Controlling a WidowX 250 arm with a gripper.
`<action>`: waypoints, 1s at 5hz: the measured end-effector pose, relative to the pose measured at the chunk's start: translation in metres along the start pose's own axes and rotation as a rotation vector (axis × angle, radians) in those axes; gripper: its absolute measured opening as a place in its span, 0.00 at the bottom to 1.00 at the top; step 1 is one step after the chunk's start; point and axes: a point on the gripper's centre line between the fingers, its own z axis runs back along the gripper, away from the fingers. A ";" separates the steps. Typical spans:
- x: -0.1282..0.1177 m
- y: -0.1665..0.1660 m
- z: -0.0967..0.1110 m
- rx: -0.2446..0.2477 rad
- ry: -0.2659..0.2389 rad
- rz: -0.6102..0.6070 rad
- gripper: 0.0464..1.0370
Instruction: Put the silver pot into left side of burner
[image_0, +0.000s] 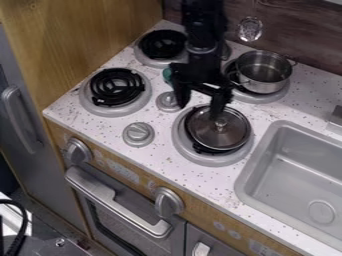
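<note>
The silver metal pot sits on the grey back-right burner, near the dark wood-look wall. The black 2-finger end effector is open over the front-right burner, 1 finger in front of the round glass lid with its metal rim. Towards the wooden side panel, the front-left burner and back-left burner show bare black coils. Speckled white tabletop runs between the right-hand burners and the grey sink, which the right edge cuts off. Behind the end effector, a teal thing is mostly hidden; the pot covers much of its coil.
</note>
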 end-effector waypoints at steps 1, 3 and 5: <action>0.014 -0.021 -0.007 0.012 -0.022 -0.041 0.96; 0.027 -0.025 -0.045 0.092 0.000 -0.035 0.96; 0.041 -0.014 -0.052 0.119 -0.012 -0.011 0.93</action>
